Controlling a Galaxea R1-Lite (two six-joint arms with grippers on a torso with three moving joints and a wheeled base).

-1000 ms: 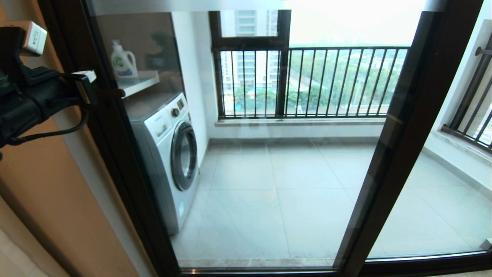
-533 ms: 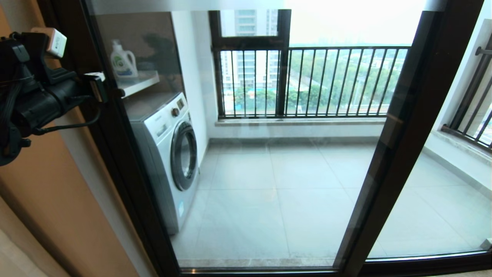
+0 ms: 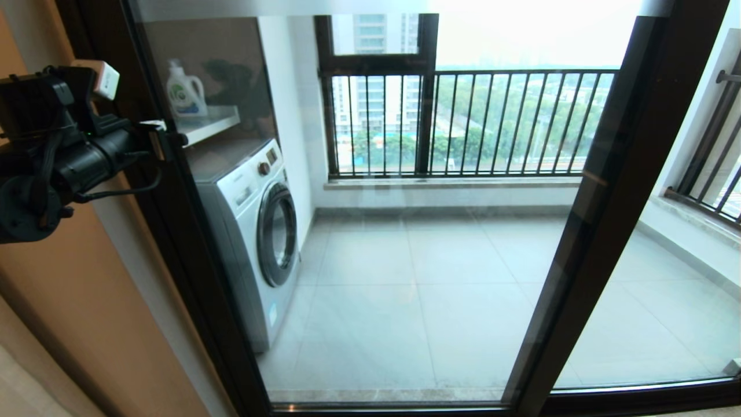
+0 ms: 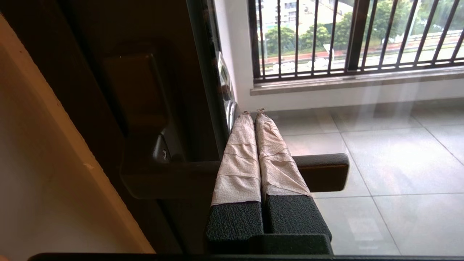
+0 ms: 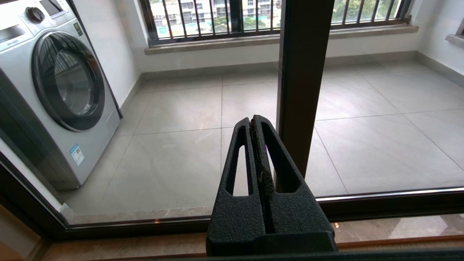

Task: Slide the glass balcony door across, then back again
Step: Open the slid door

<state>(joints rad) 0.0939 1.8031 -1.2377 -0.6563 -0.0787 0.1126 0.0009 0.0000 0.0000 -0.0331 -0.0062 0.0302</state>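
The glass balcony door [image 3: 405, 260] fills the head view, with its handle-side upright [image 3: 173, 231] at the left next to the tan wall. Its short dark bar handle [image 3: 175, 139] sticks out from that upright. My left gripper [image 3: 155, 139] is at the handle. In the left wrist view its taped fingers [image 4: 239, 159] are shut together and lie across the handle [image 4: 322, 173], with nothing between them. My right gripper [image 5: 253, 121] is shut and empty, low in front of the glass beside a dark upright [image 5: 302, 72]; it is out of the head view.
Behind the glass stand a washing machine [image 3: 255, 231], a shelf [image 3: 211, 124] with a detergent bottle [image 3: 185, 90], and a window with black railing bars [image 3: 474, 121]. A tan wall [image 3: 69, 301] borders the left. A second dark upright [image 3: 602, 191] and another glass panel [image 3: 666, 301] lie right.
My left arm has moved right and slightly down, bringing its gripper up to the handle. The door has not moved.
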